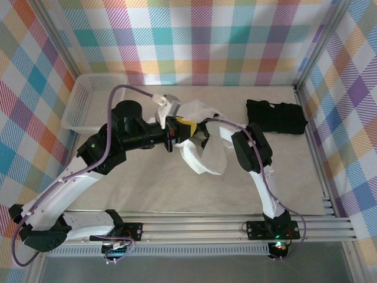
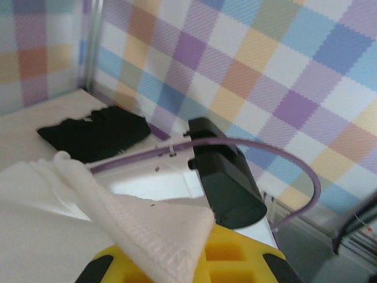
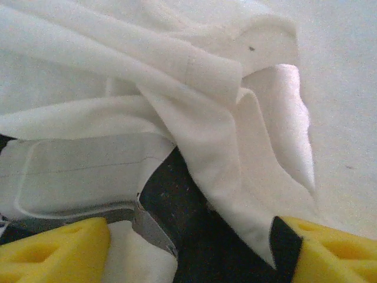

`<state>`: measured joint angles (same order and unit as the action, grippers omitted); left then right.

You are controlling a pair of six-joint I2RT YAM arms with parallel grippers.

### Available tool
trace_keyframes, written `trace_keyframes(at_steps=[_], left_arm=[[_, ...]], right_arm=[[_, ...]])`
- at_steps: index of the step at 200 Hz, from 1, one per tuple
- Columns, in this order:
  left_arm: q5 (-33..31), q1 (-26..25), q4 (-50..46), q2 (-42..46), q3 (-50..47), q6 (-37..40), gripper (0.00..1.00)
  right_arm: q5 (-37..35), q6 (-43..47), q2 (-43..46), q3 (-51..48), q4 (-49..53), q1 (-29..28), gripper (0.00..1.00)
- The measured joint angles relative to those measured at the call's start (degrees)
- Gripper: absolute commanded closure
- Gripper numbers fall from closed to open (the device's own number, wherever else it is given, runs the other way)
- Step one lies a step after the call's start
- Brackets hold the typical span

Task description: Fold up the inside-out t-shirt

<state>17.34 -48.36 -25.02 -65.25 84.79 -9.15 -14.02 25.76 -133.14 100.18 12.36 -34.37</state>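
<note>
Table (image 1: 147, 183) open along near edge and left of centre. Shirt (image 1: 206, 156) bunched mid-table between the arms, one edge lifted. Basket (image 1: 79, 112) in far-left corner; black garment (image 1: 275, 117) against far-right wall. Left gripper (image 1: 184, 128) pressed together, pinching shirt edge. Right gripper (image 3: 194, 259) spread, shirt fold draped between its fingers.

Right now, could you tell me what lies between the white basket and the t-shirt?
The left arm lies there, stretched toward the t-shirt; the top view shows it.
</note>
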Motion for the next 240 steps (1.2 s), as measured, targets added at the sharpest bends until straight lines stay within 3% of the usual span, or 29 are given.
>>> trace_keyframes(at_steps=[39,59,86,115,176,240], left_arm=[[-11.9,0.0,3.1,3.3,-2.1,0.6,1.00],[-20.0,0.7,4.4,3.5,-4.4,0.8,1.00],[-27.5,6.1,4.3,1.3,-6.9,-0.7,1.00],[-29.4,15.3,4.2,-3.9,-7.3,-3.5,1.00],[-21.8,32.0,4.5,-12.2,-7.7,-8.4,1.00],[-15.1,34.0,7.4,-17.7,-8.7,-12.6,1.00]], right_arm=[[4.1,-2.1,-0.8,1.8,4.6,0.4,0.88],[5.9,-3.2,1.0,-0.4,5.0,0.5,1.00],[11.3,-4.7,10.2,-13.0,3.0,0.8,1.00],[19.5,-6.4,22.7,-25.9,-0.9,1.0,1.00],[27.1,-6.9,37.3,-40.3,-6.3,0.8,1.00],[36.3,-8.6,42.2,-42.8,-13.4,0.4,1.00]])
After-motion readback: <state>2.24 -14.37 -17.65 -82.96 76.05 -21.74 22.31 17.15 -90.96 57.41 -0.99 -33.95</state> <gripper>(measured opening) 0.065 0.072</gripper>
